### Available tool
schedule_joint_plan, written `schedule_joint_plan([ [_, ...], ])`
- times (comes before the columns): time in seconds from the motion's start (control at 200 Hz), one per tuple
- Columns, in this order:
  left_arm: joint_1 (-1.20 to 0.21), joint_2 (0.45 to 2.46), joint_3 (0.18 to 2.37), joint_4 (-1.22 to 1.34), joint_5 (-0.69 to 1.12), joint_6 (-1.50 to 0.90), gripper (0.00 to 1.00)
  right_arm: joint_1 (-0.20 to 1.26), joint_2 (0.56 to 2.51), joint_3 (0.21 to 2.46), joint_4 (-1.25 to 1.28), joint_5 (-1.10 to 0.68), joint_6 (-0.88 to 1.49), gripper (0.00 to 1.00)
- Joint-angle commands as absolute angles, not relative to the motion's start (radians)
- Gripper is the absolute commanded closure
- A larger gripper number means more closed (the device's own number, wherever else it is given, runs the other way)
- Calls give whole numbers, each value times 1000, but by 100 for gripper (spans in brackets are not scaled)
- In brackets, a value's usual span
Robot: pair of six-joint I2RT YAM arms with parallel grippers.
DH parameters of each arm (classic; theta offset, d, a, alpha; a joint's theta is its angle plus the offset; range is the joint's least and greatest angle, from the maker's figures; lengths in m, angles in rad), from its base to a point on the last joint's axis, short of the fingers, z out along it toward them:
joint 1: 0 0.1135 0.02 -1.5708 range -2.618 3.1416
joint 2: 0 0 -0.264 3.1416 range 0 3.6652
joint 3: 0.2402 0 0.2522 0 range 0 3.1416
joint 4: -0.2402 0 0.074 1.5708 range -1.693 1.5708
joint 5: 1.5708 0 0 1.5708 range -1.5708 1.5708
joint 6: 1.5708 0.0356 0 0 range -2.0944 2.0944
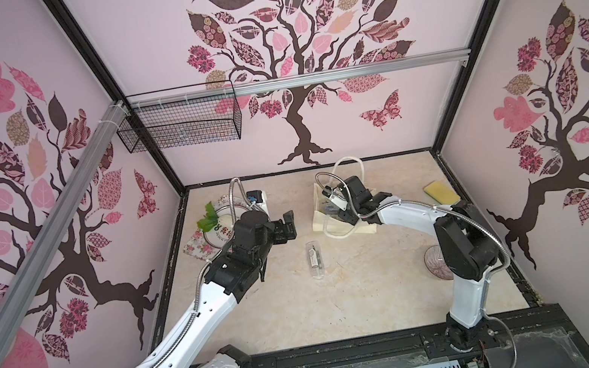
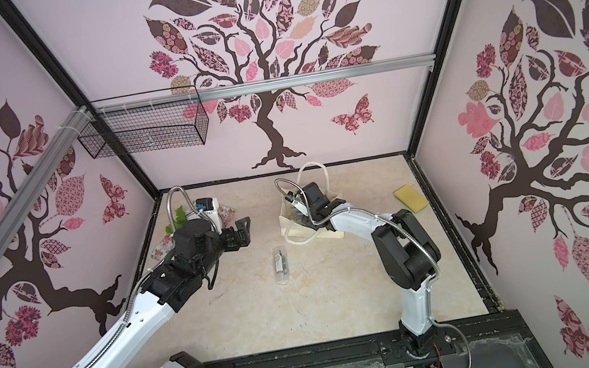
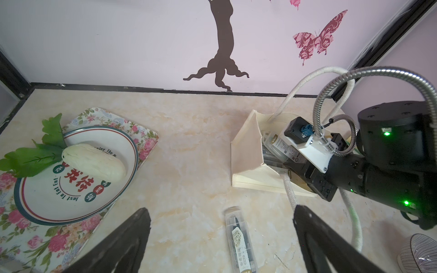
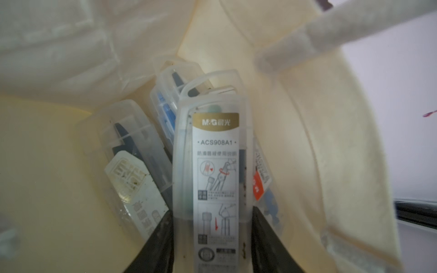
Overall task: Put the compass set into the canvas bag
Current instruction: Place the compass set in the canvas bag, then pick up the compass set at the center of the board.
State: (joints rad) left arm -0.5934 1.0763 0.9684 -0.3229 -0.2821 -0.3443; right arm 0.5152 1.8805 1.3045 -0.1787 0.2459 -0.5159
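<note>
The cream canvas bag [image 1: 321,222] [image 2: 288,229] [image 3: 246,151] stands open at the back of the table. My right gripper [image 4: 212,227] reaches down inside the bag, shut on a clear-cased compass set [image 4: 212,165] with a white and gold label. Several more clear cases [image 4: 132,153] [image 4: 165,99] lie in the bag beside it. Another compass set [image 1: 315,259] [image 2: 281,265] [image 3: 240,238] lies flat on the table in front of the bag. My left gripper [image 1: 287,227] [image 2: 241,232] [image 3: 221,210] hovers open and empty to the left of the bag, above that loose case.
At the back left, a floral tray [image 3: 144,134] carries a plate [image 3: 47,212] with a white leafy vegetable [image 3: 94,163]. A yellow sponge [image 1: 440,192] [image 2: 410,198] lies at the back right. A patterned bowl [image 1: 435,263] sits by the right arm. A wire basket [image 1: 181,122] hangs on the back wall.
</note>
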Motion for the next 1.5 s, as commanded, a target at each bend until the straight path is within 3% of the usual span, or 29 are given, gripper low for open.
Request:
schedule_joint_plan([
  [0.0, -588, 1080, 936, -297, -269, -360, 3, 502, 1939, 1351, -214, 276, -490, 61],
  [0.13, -588, 1100, 944, -328, -260, -373, 3, 495, 1944, 1347, -210, 271, -467, 51],
  [0.59, -588, 1186, 970, -453, -233, -406, 3, 493, 1798, 1286, -66, 325, -394, 1],
  [0.76, -588, 1213, 975, -458, -213, -390, 3, 493, 1680, 1305, -110, 268, -322, 0],
  [1.03, -588, 1284, 970, -475, -187, -399, 3, 493, 1437, 1214, -74, 130, 6, 0],
  [1.29, -608, 1411, 970, -497, -133, -446, 3, 493, 1212, 1098, -89, 107, 230, 0],
  [1.495, -690, 1529, 1004, -491, -127, -472, 3, 493, 1094, 998, -100, 201, 288, 0],
])
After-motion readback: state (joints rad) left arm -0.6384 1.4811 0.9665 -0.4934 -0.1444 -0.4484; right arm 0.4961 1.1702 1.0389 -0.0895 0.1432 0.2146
